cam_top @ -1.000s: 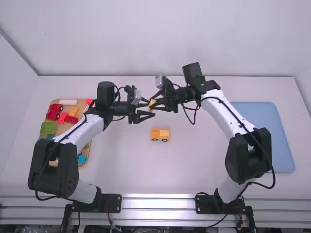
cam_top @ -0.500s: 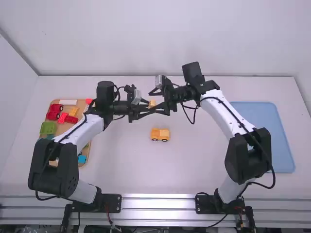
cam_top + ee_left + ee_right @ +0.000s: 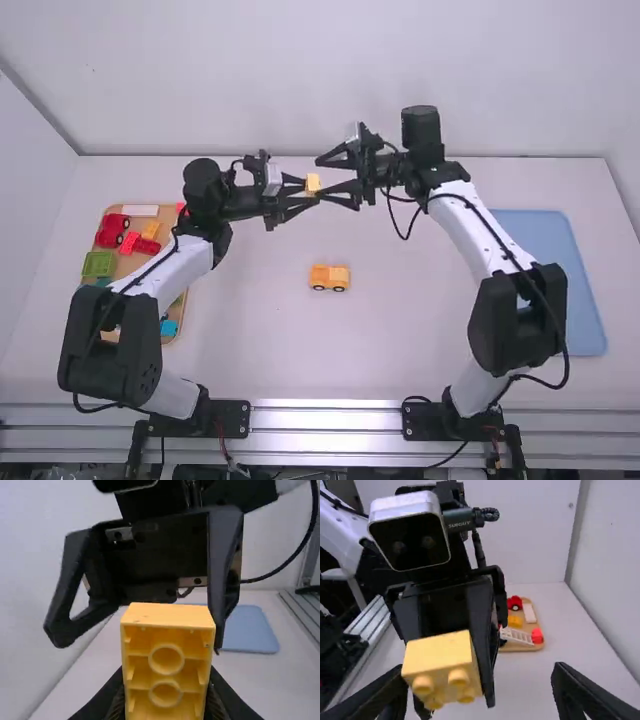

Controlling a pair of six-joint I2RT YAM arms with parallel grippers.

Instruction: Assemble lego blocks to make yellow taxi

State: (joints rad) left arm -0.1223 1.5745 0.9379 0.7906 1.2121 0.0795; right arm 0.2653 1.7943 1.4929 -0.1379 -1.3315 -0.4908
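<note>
One yellow block (image 3: 313,184), upper middle of frame, clamped in left gripper (image 3: 308,191); right gripper (image 3: 479,675) spread wide. Wheeled yellow base (image 3: 329,278) at centre; block likely yet to be joined. White table (image 3: 250,350), parts tray (image 3: 181,323) at left, blue tray (image 3: 580,300) at right, pale wall (image 3: 330,80) across top.

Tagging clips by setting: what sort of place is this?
Probably a robotics lab or test cell: two arms on a metal rail, a plain white table with light walls, and a tray of toy blocks laid out.
</note>
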